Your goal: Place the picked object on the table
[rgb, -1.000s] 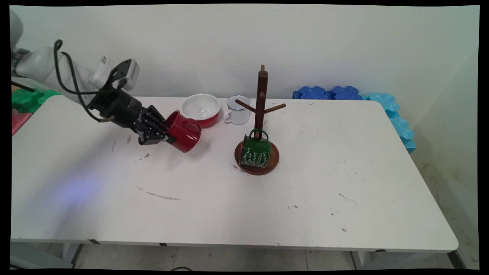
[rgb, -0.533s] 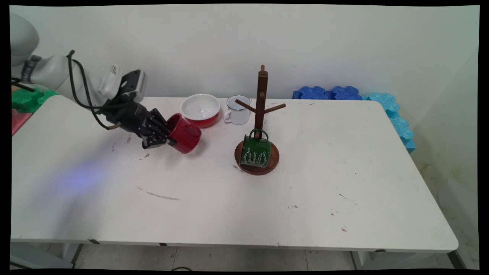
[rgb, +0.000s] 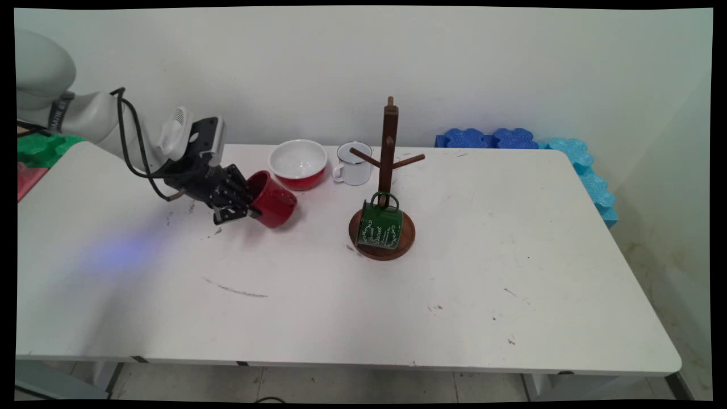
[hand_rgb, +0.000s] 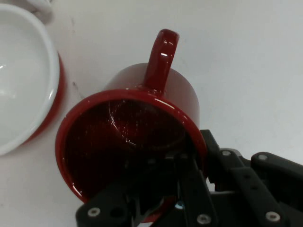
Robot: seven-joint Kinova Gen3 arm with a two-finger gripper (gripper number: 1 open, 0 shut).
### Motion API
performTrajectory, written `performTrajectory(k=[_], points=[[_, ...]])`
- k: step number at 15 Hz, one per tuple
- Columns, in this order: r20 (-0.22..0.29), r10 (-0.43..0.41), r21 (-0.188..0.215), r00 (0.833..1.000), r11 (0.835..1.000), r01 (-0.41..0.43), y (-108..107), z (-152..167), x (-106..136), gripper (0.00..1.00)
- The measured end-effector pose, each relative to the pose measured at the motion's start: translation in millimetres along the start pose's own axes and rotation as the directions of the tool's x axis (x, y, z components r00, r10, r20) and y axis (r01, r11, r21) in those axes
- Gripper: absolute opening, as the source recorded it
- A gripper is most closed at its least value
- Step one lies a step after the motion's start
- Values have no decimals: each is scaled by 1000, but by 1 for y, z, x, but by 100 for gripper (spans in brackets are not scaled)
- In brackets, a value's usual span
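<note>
My black gripper [rgb: 250, 209] is shut on the rim of a red mug [rgb: 274, 200], one finger inside the cup and one outside. The mug is tilted on its side just above the table, mouth toward the hand. In the hand view the red mug [hand_rgb: 132, 137] fills the middle, its handle [hand_rgb: 160, 56] pointing away, and the gripper [hand_rgb: 189, 163] pinches the near rim. A red bowl with a white inside [rgb: 299, 163] stands right behind the mug, close to it; the same bowl [hand_rgb: 23, 90] shows at the hand view's left.
A white enamel mug [rgb: 354, 163] stands beside the bowl. To the right is a wooden mug tree [rgb: 388, 165] on a round base, with a green mug [rgb: 379, 226] at its foot. Blue foam blocks [rgb: 534, 142] line the far right edge; green foam [rgb: 40, 149] lies far left.
The gripper and red mug have moved slightly down toward the table, and the hand has tipped more upright. Bowl, white mug, tree and green mug have not moved.
</note>
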Motion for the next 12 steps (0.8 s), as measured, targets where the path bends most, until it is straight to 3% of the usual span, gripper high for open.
performTrajectory(k=[12], points=[[65,61,35,996,997,-63,1,19,-5,0]])
